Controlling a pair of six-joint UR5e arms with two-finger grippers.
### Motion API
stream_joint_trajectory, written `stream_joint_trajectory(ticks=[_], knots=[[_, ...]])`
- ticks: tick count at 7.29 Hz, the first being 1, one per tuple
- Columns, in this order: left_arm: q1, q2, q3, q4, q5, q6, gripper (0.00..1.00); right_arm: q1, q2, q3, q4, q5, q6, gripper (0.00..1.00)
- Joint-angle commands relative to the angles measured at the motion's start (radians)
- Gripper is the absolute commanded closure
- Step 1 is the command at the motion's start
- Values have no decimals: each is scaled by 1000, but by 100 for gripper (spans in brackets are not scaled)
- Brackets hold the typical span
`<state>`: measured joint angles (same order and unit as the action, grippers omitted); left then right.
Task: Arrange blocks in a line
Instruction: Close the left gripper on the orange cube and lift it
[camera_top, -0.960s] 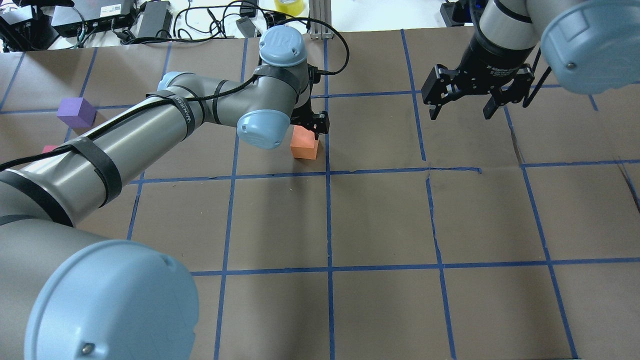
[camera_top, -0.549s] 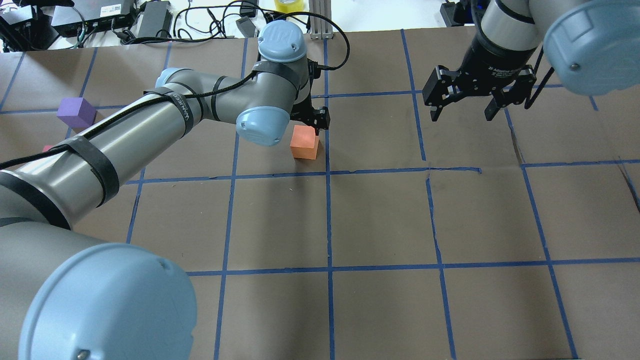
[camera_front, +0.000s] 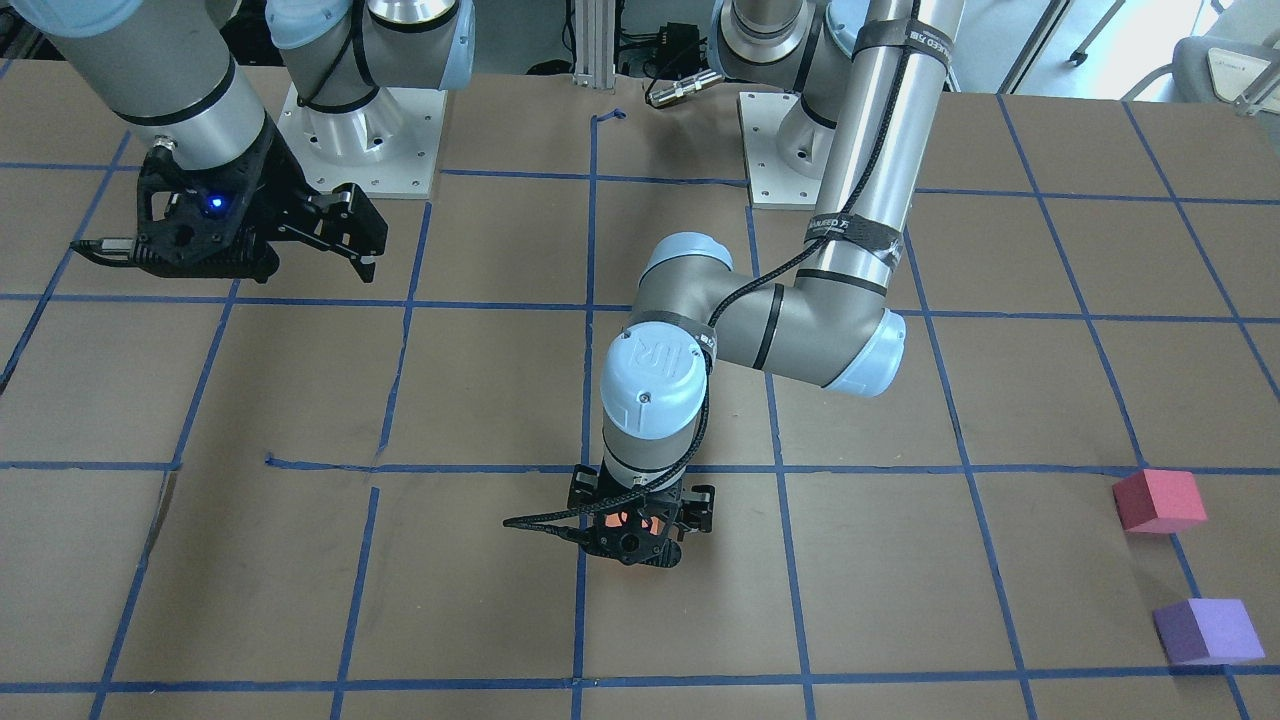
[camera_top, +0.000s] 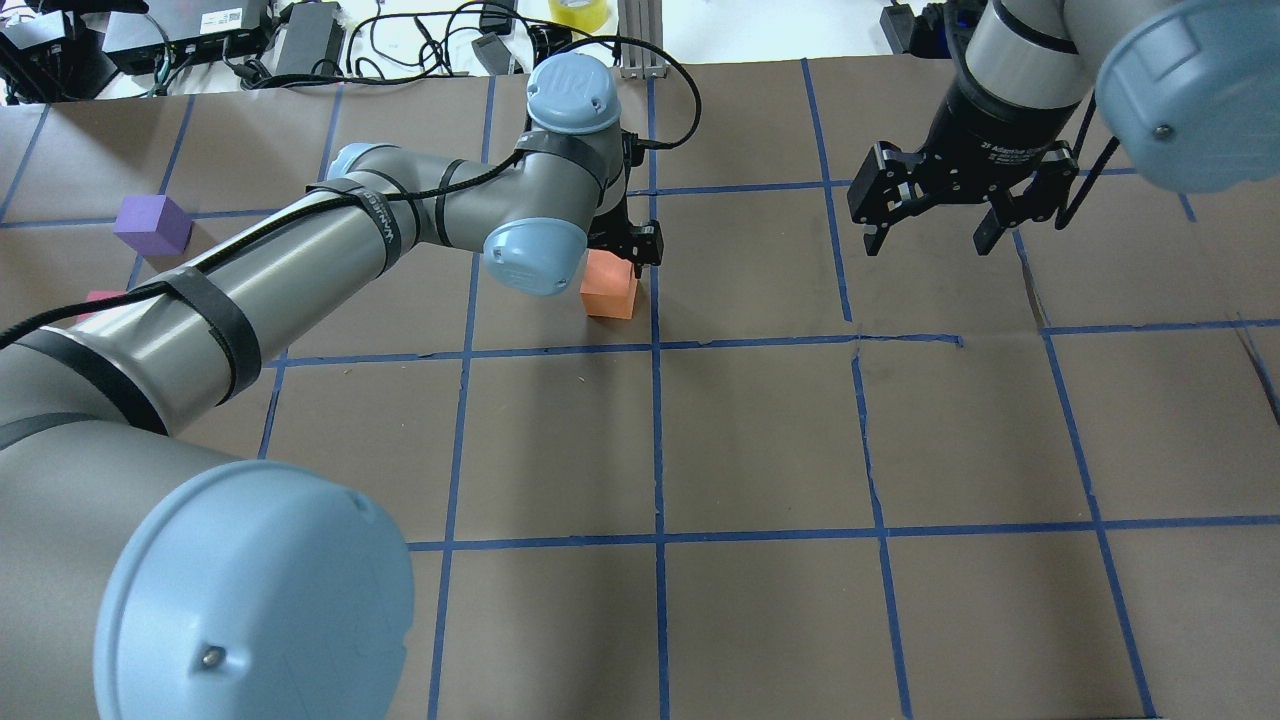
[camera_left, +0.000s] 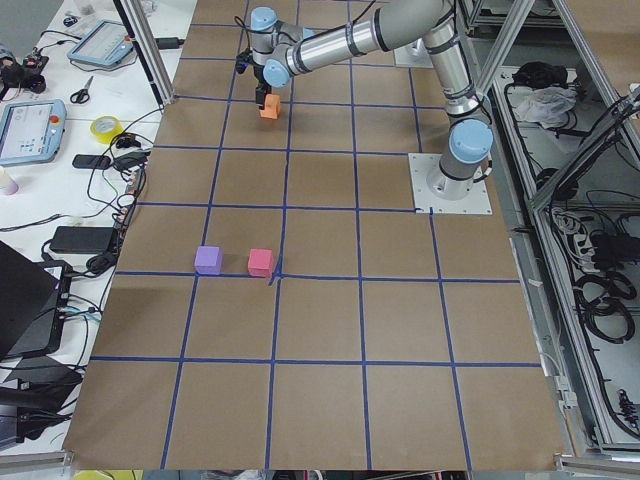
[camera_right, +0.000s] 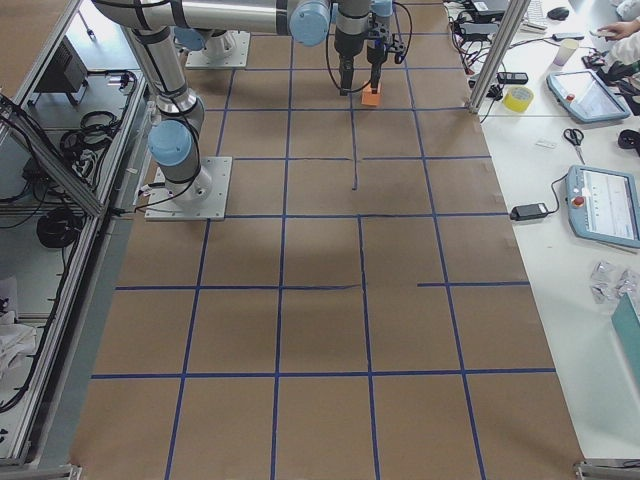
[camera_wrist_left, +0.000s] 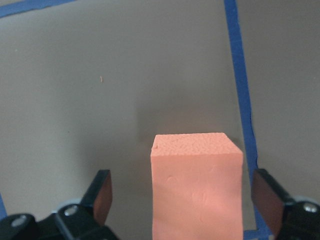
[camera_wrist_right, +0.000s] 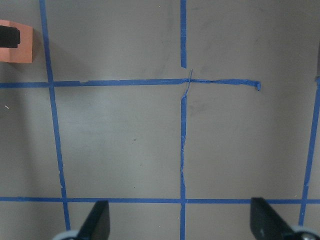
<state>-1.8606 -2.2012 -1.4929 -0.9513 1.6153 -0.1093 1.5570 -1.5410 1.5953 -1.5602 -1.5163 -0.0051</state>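
The orange block (camera_top: 608, 292) stands on the brown paper beside a blue tape line. My left gripper (camera_top: 615, 258) hangs over it, open. In the left wrist view the fingers (camera_wrist_left: 102, 196) stand either side of the orange block (camera_wrist_left: 196, 185) with a gap on each side. The purple block (camera_top: 152, 224) and the red-pink block (camera_front: 1158, 500) sit near each other far out on my left; in the overhead view my left arm hides most of the red-pink one. My right gripper (camera_top: 928, 240) is open and empty above the far right of the table.
The table is brown paper with a blue tape grid (camera_top: 658, 440). Cables and power bricks (camera_top: 300, 40) and a yellow tape roll (camera_top: 580, 12) lie beyond the far edge. The orange block also shows at the right wrist view's top left corner (camera_wrist_right: 15, 42).
My left wrist shifted slightly but stays over the orange block, which has not moved. My right gripper drifted a little right and nearer, still open.
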Motion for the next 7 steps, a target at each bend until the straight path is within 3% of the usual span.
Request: stream_joint_trajectory(ticks=[1, 4, 5, 6, 7], knots=[[-12, -21, -1, 5, 2, -3, 0, 0, -1, 0, 5, -1, -1, 0], [-15, -26, -1, 6, 3, 8, 1, 0, -1, 0, 2, -1, -3, 0], [-15, -26, -1, 5, 11, 16, 44, 0, -1, 0, 3, -1, -3, 0], [-15, -26, -1, 6, 12, 13, 72, 0, -1, 0, 2, -1, -3, 0], [-15, -25, -3, 5, 15, 8, 78, 0, -1, 0, 2, -2, -3, 0]])
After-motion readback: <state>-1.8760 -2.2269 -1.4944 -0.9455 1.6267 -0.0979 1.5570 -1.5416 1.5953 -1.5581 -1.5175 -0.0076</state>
